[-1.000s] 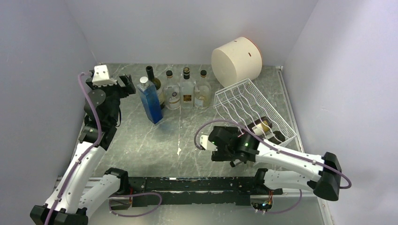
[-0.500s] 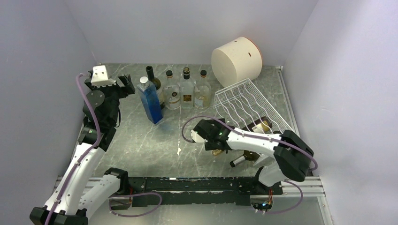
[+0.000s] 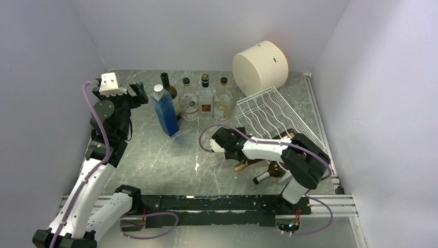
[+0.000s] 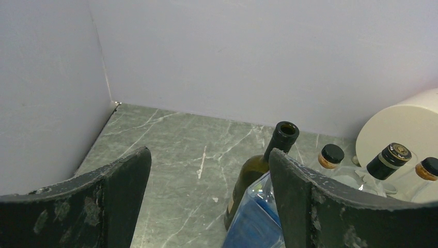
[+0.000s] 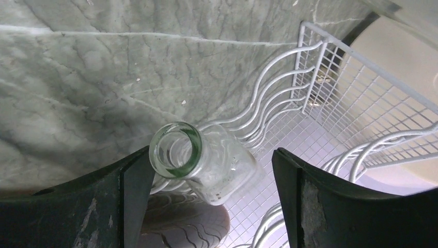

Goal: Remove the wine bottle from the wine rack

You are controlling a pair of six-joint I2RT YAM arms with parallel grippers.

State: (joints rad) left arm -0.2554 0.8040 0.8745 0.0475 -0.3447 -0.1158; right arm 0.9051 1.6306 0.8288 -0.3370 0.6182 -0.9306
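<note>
A clear wine bottle (image 5: 219, 173) lay on its side on the low wavy wires of the white rack (image 5: 330, 103), its open mouth facing the camera. The right gripper (image 5: 209, 155) straddled its neck, jaws apart, perhaps touching one side. The left gripper (image 4: 209, 157), fingers spread wide, hung to the left of the upright bottles (image 4: 281, 137) at the back of the desk (image 4: 170, 150).

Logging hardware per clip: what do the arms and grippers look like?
The left arm and right arm have white link shells, black joints, and a purple cable looping along each. The left gripper and right gripper have black, wedge-shaped fingers with scuffed, whitish wear.
</note>
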